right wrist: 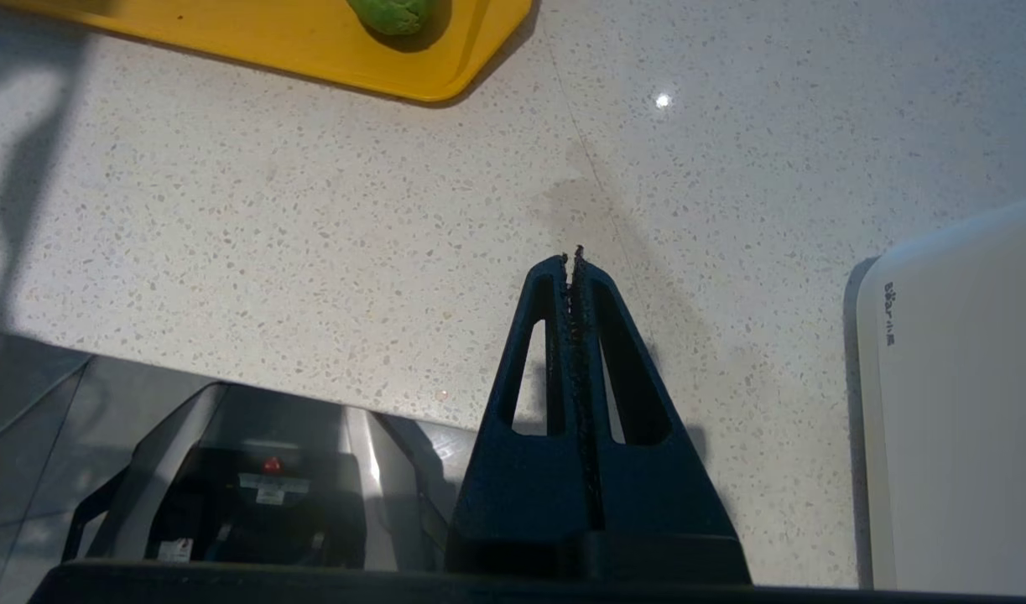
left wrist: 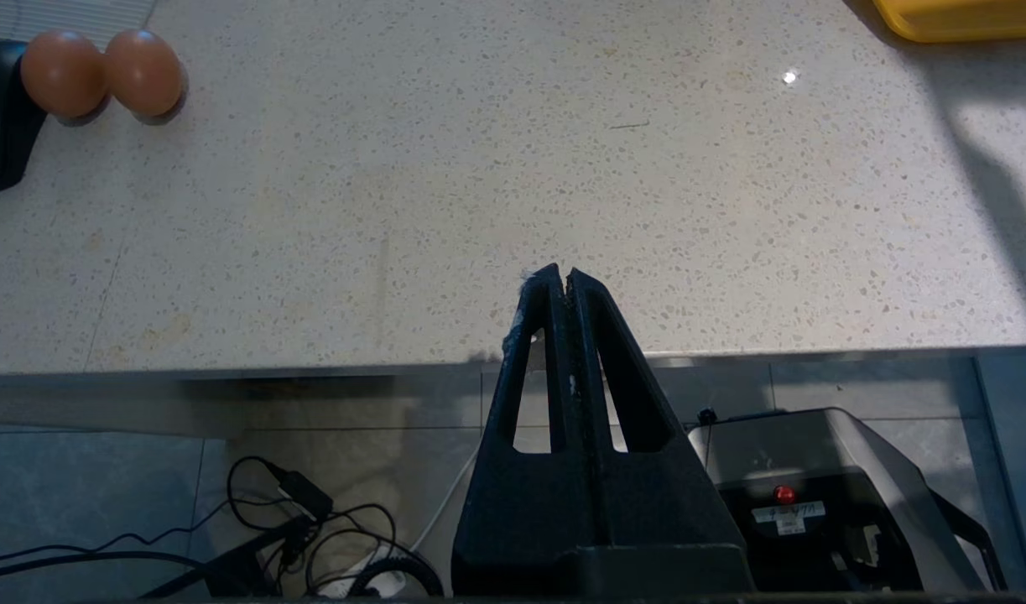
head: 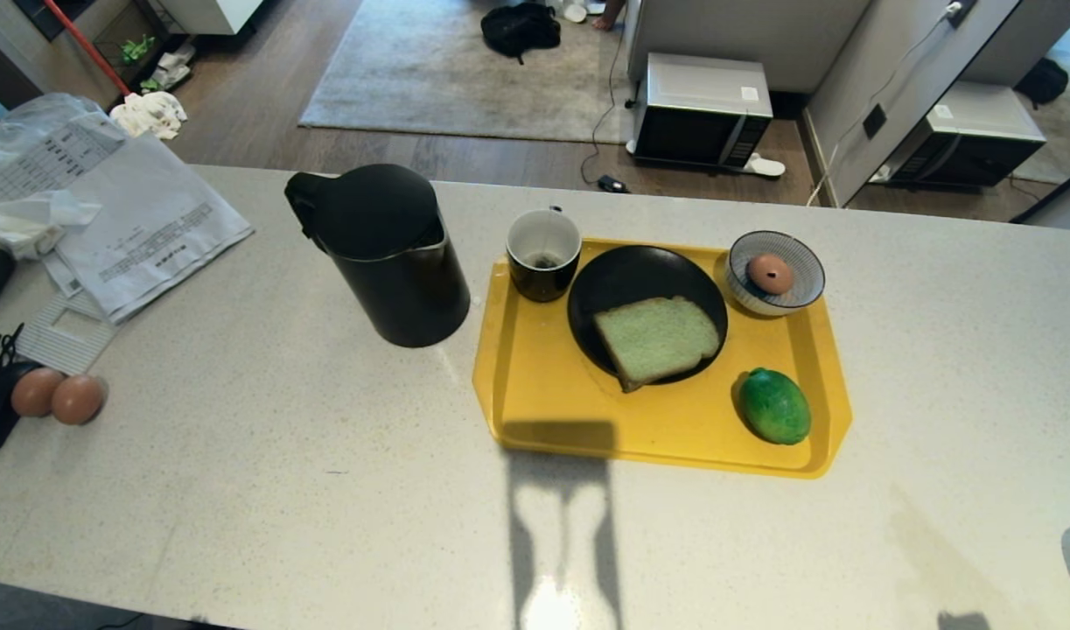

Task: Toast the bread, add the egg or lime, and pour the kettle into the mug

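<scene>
On the yellow tray [head: 543,402] a pale green bread slice [head: 657,339] lies on a black plate [head: 626,276]. A lime [head: 774,406] rests on the tray's near right corner and shows again as the lime [right wrist: 393,13] in the right wrist view. One brown egg [head: 770,273] sits in a striped bowl [head: 801,289]. The black mug [head: 543,255] stands at the tray's far left, with the black kettle [head: 386,255] left of it, lid down. Neither arm shows in the head view. My left gripper [left wrist: 560,274] and right gripper [right wrist: 572,257] hang shut and empty at the counter's near edge.
Two loose eggs [head: 58,395] lie at the counter's left edge, seen also as eggs [left wrist: 101,71] from the left wrist. Papers and plastic bags [head: 106,210] cover the far left. A white appliance [right wrist: 957,403] stands at the near right. A microwave [head: 701,109] sits on the floor beyond.
</scene>
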Tool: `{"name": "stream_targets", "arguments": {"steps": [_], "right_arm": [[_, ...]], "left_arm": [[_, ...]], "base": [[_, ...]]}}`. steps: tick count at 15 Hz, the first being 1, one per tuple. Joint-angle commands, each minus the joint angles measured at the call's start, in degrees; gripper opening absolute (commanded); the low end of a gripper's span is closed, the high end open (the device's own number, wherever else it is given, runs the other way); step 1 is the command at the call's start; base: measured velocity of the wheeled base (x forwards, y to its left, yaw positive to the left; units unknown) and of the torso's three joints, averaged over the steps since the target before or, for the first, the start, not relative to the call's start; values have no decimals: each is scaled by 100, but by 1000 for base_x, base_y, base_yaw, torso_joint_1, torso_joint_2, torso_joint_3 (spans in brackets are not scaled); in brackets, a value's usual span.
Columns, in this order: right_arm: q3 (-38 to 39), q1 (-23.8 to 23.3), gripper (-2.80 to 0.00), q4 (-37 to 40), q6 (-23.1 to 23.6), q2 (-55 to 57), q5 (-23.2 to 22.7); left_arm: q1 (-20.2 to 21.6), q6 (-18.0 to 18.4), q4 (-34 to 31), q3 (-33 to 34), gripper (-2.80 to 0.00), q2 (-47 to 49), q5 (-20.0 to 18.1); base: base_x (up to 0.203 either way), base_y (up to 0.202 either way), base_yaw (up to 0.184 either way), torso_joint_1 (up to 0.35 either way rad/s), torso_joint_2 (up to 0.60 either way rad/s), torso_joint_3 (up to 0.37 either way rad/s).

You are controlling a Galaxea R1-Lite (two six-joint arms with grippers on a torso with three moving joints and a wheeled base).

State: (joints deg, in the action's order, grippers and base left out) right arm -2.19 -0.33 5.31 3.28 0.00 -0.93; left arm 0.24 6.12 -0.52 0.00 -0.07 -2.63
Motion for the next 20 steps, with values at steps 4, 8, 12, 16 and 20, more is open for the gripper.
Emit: {"name": "stream_targets", "arguments": {"steps": [4, 8, 12, 16, 20], "right_arm": [[0, -2, -280, 5, 6, 0, -4], [0, -2, -280, 5, -3, 0, -4], [0, -2, -280, 5, -3, 0, -4], [-8, -2, -280, 5, -3, 0, -4], [0, 1, -280, 5, -3, 0, -4]], "left_arm": [[2, 12, 0, 0, -280, -1, 8], [2, 12, 8, 0, -280, -1, 17], [2, 12, 8, 0, -280, -1, 17], [2, 12, 8, 0, -280, -1, 17], [2, 12, 8, 0, -280, -1, 17]], "base": [[0, 0, 0, 0, 0, 0], [0, 0, 0, 0, 0, 0], [0, 0, 0, 0, 0, 0], [0, 0, 0, 0, 0, 0], [0, 0, 0, 0, 0, 0]]}}
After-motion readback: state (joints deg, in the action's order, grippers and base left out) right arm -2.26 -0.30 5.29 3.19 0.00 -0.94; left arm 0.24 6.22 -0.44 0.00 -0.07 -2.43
